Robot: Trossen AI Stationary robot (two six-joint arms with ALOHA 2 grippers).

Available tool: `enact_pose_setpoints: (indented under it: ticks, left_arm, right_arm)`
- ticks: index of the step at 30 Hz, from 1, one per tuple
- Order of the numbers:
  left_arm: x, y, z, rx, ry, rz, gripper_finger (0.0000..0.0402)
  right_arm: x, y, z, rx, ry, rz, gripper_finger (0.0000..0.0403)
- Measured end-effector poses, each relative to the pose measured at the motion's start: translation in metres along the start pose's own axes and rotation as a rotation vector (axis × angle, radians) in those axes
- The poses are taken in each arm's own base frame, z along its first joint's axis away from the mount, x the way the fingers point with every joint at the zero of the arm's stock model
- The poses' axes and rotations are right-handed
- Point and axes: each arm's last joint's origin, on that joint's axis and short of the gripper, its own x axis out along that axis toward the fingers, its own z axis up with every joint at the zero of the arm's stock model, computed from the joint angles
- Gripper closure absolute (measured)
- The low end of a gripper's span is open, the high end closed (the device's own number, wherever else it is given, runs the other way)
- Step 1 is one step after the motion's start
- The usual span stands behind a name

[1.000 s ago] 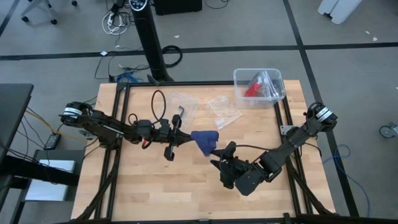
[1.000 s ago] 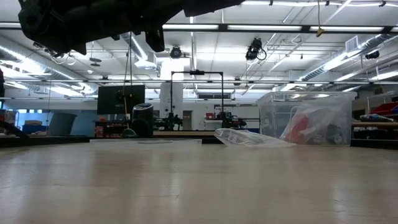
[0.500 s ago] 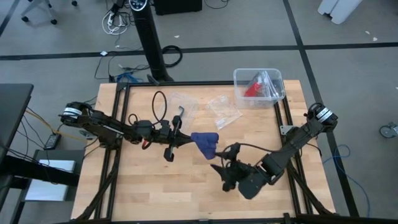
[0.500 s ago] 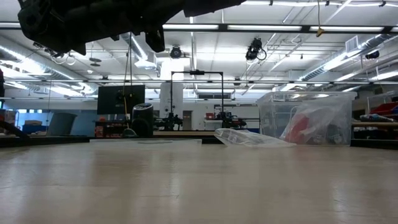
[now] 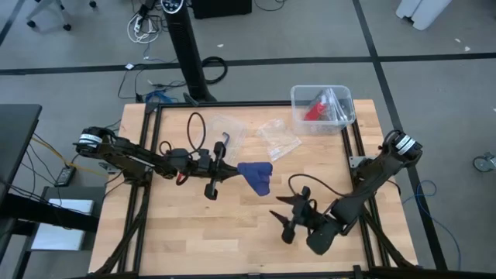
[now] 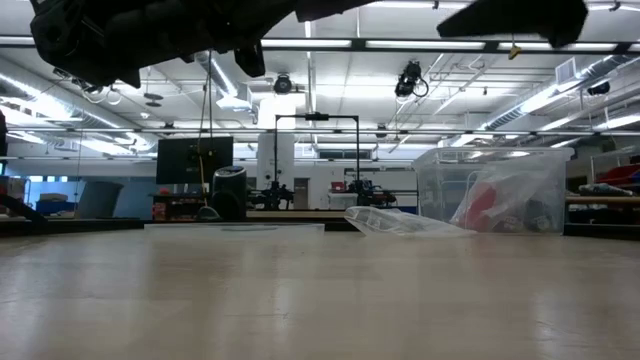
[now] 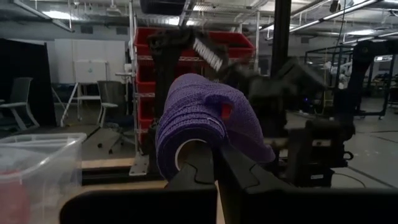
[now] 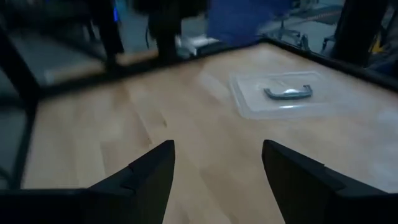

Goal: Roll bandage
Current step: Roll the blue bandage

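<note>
- We see the bandage mid-table, between both arms.
- Behind it lie two bags; a bin sits at the far right corner.

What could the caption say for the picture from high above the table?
Left gripper shut on the rolled dark blue fabric bandage; right gripper open, apart from it.

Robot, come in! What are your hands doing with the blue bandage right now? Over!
Left end effector shut on the bandage, held above mid-table. Right end effector open, empty, a little in front of the bandage. Nothing between them.
</note>
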Motion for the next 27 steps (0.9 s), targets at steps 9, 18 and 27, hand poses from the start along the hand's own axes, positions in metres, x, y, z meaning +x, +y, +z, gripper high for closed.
enact_pose_setpoints:
  ticks: [9,18,27]
  left_arm:
    - [-0.001,0.000,0.010,0.083,-0.102,0.029,0.0401]
    - [-0.002,-0.001,0.021,0.079,-0.224,0.016,0.0401]
    - [-0.003,-0.004,0.024,0.074,-0.250,-0.001,0.0401]
  right_arm:
    - [0.044,-0.014,-0.035,-0.030,-0.303,-0.090,0.0166]
    - [0.077,0.012,-0.003,-0.419,-0.459,-0.178,0.0178]
    - [0.079,0.024,0.041,-0.555,-0.514,-0.251,0.0179]
